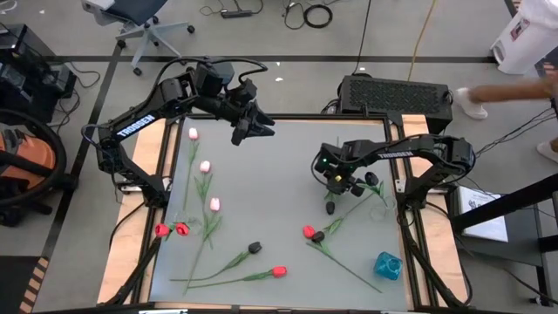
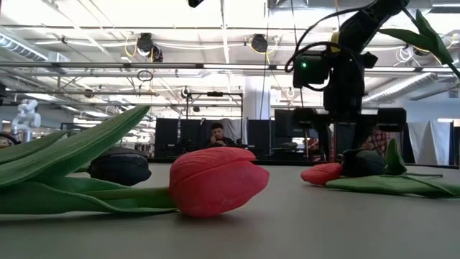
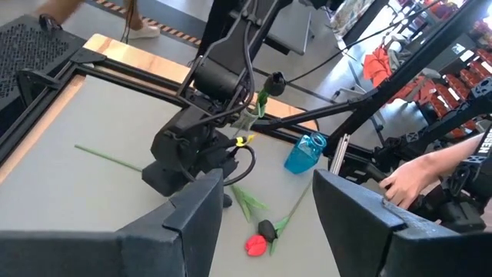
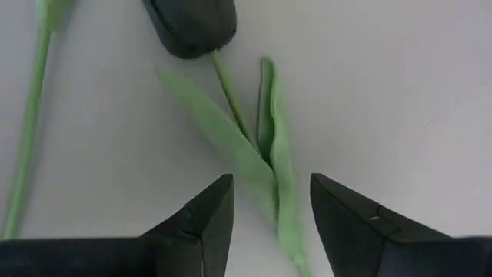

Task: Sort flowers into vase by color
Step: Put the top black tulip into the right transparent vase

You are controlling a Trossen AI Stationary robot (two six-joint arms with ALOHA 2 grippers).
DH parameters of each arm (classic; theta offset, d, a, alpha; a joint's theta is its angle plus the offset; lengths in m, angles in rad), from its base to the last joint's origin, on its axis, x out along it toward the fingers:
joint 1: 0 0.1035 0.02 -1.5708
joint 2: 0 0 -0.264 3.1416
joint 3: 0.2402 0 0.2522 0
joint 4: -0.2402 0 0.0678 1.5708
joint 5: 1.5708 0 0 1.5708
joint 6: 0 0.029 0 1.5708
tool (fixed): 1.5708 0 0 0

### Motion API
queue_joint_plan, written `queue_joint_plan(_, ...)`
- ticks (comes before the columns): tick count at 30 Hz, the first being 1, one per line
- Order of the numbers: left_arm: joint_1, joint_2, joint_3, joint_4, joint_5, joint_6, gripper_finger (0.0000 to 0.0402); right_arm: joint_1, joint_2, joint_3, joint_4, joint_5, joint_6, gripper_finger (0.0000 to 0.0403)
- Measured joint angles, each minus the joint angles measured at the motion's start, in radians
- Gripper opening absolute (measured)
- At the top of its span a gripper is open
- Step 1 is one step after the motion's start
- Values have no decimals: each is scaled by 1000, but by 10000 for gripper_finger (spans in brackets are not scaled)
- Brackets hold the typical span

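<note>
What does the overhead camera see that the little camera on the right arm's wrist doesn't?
Only overhead: the pink tulips, the red tulips, the blue vase and the left claw raised over the table's far edge. In both: the right claw, open, straddling a stem's leaves. Both show the black tulip under that claw.

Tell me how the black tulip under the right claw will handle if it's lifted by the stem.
The black tulip has a long, thin stem, so it will likely droop toward the head. The head looks bulky beside the stem, so it may swing or twist. Its leaves lie flat between the right claw's open fingers; they may get pinched along with the stem.
</note>
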Motion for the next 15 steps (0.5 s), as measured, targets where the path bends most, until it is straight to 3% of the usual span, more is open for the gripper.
queue_joint_plan(15,0,0,0,0,0,0,208,-48,0,-40,74,1,0,164)
